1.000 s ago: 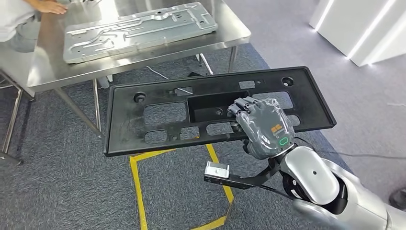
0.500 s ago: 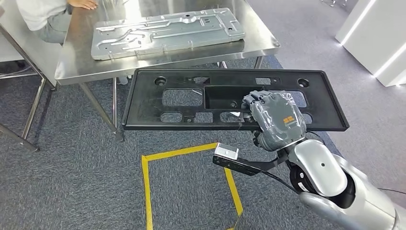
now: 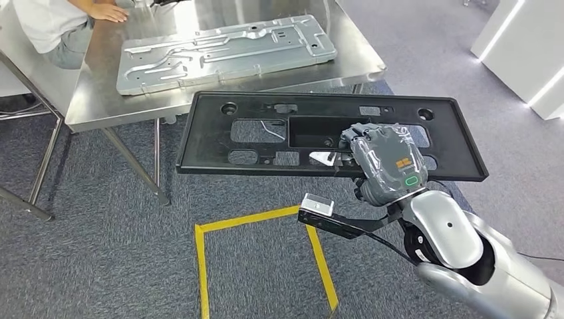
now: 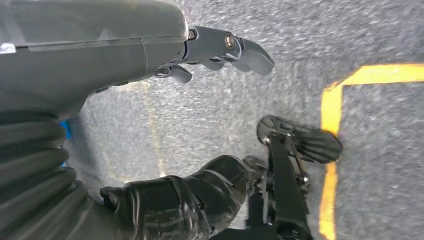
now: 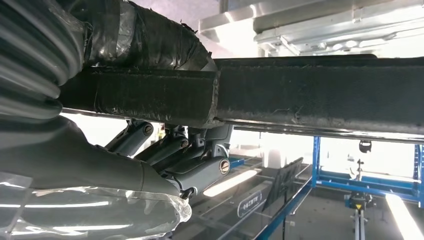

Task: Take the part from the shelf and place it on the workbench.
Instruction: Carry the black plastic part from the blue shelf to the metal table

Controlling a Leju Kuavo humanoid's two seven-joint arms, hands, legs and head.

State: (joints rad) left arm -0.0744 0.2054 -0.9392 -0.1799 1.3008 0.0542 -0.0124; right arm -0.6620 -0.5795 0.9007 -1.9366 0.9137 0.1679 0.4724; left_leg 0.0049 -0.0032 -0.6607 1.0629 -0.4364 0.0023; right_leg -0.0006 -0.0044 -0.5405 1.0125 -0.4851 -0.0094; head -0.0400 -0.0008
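The right hand [image 3: 384, 163] grips a long black plastic panel [image 3: 266, 136] at its near long edge, toward the panel's right half, with the fingers [image 3: 351, 137] curled over into the rectangular recess in the middle of the panel. In the right wrist view the thumb wrapped in dark tape lies on one face of the panel's edge [image 5: 320, 95] and the fingers [image 5: 200, 165] fold against the other face, so the hand is clamped on it.

The panel is held in the air, roughly level, flat face up. Its long axis runs across the head view from left to right, nearly parallel to the front edge of the stainless steel bench [image 3: 93, 100] ahead. The far long edge of the panel sits higher than the bench's front edge, and its left end hangs over the grey carpet near a bench leg [image 3: 136, 163]. The panel has several cut-out windows and a round hole near each far corner.

On the bench lies a silver stamped metal plate [image 3: 226, 50], its long axis also running left to right, tilted slightly. A person's hand [image 3: 106, 12] rests on the bench's far left part.

Yellow floor tape [image 3: 256, 216] marks a square outline on the carpet below the panel.

In the left wrist view the left hand [image 4: 210, 47] hangs over the carpet, holding nothing, its fingers bent but apart from the thumb.
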